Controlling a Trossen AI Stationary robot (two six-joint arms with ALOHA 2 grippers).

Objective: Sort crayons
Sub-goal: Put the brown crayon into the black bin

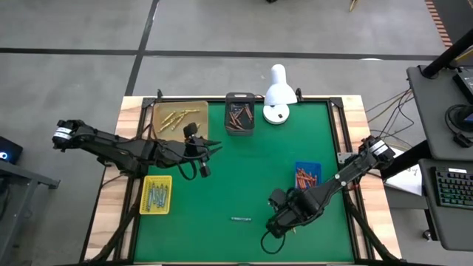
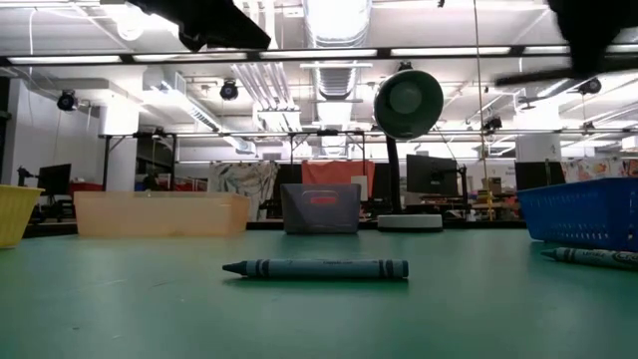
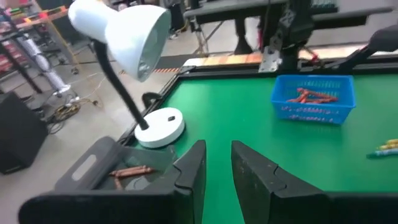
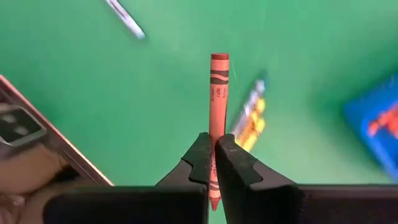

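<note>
Step in hand: your right gripper (image 4: pixel 212 163) is clamped on a thin brown wax crayon (image 4: pixel 217 93), lifted clear of the green table mat (image 1: pixel 222 185).
Loose crayon: a slim blue-green crayon (image 2: pixel 317 268) lies on the mat, near the front edge.
Next move: I judge you carry the held crayon to the dark bin holding similar brown sticks, then release.
Left gripper (image 3: pixel 217 168): fingers slightly apart, empty, waiting near the tan tray (image 1: pixel 179 117).

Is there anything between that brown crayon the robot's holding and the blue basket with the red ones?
Yes. The right gripper holds the brown crayon; a yellow crayon lies on the green mat between it and the blue basket.
</note>
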